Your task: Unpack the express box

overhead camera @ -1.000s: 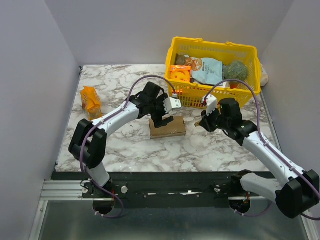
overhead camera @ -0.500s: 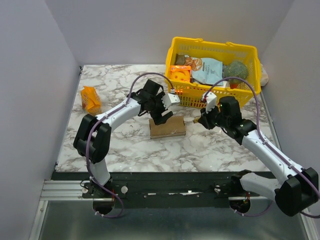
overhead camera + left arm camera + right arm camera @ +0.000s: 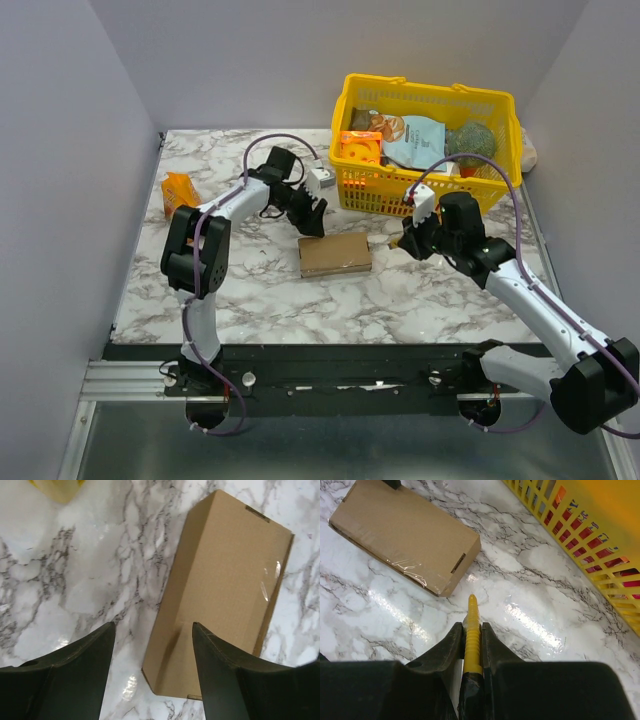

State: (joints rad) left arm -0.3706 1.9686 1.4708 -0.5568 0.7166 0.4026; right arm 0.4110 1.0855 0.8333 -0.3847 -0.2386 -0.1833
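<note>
The express box (image 3: 335, 255) lies flat and closed on the marble table, a plain brown carton with clear tape on its seam. My left gripper (image 3: 313, 222) hovers just behind its left end, open. In the left wrist view the box (image 3: 225, 575) runs away from the gripper (image 3: 153, 626), its near corner lying below the gap between the fingers (image 3: 75, 672), nothing gripped. My right gripper (image 3: 471, 626) is shut on a slim yellow ridged tool (image 3: 472, 615) whose thin tip points at the box's right end (image 3: 405, 537), a short gap away. From above, the right gripper (image 3: 407, 241) is to the right of the box.
A yellow mesh basket (image 3: 505, 150) full of packets stands at the back right, its wall (image 3: 580, 530) close to my right gripper. A small orange snack packet (image 3: 177, 191) stands at the left of the table. Grey walls close in both sides.
My left arm has pulled back from over the box toward the rear left, and its jaws have narrowed somewhat. The right arm and the box have barely moved.
</note>
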